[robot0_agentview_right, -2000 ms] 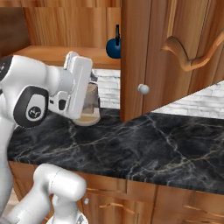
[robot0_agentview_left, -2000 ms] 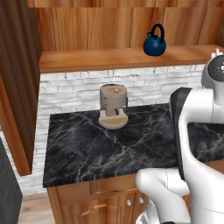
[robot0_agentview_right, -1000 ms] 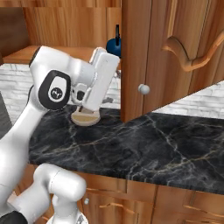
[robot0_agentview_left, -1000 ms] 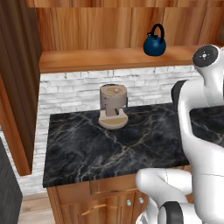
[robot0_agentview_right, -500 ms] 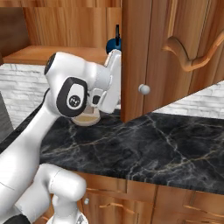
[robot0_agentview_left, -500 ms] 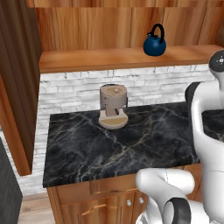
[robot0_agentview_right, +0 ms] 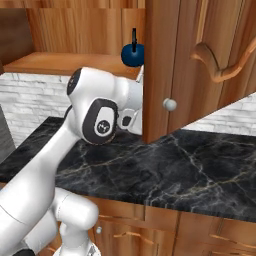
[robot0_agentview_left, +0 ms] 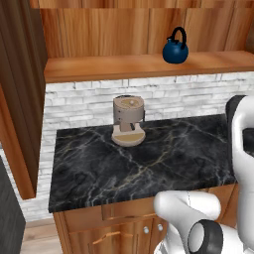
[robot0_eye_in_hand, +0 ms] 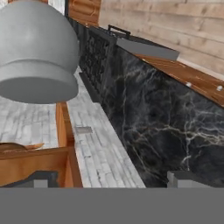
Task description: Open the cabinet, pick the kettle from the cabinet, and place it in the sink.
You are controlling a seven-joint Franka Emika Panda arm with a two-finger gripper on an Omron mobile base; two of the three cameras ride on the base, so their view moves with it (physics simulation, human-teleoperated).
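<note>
With the cabinet (robot0_agentview_left: 149, 67) open, kettle (robot0_agentview_left: 175, 51) sits upright on its shelf, right of centre. My pincer (robot0_eye_in_hand: 109, 177) is spread wide, empty. Rigid, probably light, rounded body slippery: grab the loop handle.

In the right base view the open cabinet door (robot0_agentview_right: 200, 65) hid the right part of the kettle (robot0_agentview_right: 132, 54) and the arm's far end, and ran off the top and right edges. In the hand view a silver knob (robot0_eye_in_hand: 37, 52) was cut by the top and left edges, and the finger tips (robot0_eye_in_hand: 181, 178) barely cleared the bottom.
</note>
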